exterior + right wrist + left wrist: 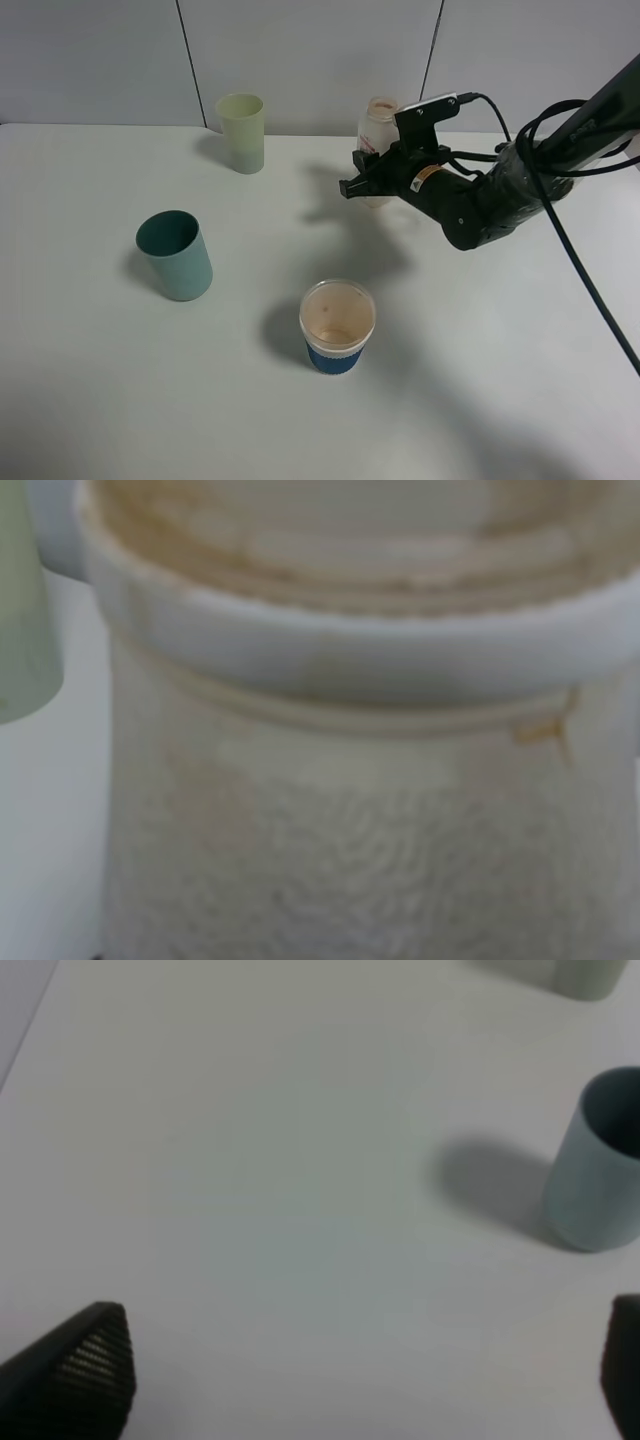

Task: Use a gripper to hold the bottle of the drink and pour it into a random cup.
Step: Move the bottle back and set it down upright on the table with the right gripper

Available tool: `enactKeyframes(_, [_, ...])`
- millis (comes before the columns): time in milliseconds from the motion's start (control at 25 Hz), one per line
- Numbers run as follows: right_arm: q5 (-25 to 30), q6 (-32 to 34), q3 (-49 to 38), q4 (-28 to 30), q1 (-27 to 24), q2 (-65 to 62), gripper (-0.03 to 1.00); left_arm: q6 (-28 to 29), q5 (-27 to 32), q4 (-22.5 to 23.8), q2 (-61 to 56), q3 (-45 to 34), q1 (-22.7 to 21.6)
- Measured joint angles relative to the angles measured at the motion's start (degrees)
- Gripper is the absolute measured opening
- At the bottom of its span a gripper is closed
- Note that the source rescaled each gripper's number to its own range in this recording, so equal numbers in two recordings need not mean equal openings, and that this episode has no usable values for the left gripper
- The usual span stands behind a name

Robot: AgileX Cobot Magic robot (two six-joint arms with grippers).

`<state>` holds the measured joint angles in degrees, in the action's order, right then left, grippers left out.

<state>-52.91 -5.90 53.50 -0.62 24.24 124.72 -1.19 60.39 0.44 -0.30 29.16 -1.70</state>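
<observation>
Bottle (379, 126) stands upright, open neck up.

bottle of the drink (378, 125) label: a white label with red marks shows, but no word or number on it can be made out
right claw (352, 186) band: a small orange-yellow sticker sits on the claw body; its print is too small to read
blue-banded cup (337, 327): no print seen
teal cup (175, 254): no print seen
pale green cup (241, 131): no print seen
readable text overall: none
</observation>
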Motion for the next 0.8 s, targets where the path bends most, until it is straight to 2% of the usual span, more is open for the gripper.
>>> enactKeyframes(200, [-1.07, 0.26, 0.0, 0.0, 0.0, 0.0, 0.01, 0.0, 0.0, 0.0, 0.0, 0.0, 0.0])
enactKeyframes(440, [-1.07, 3.57, 0.0, 0.0, 0.0, 0.0, 0.01, 0.0, 0.0, 0.0, 0.0, 0.0, 0.0])
enactKeyframes(800, [-2.37, 4.08, -0.09, 0.0, 0.0, 2.29, 0.01, 0.0, 0.0, 0.0, 0.0, 0.0, 0.0])
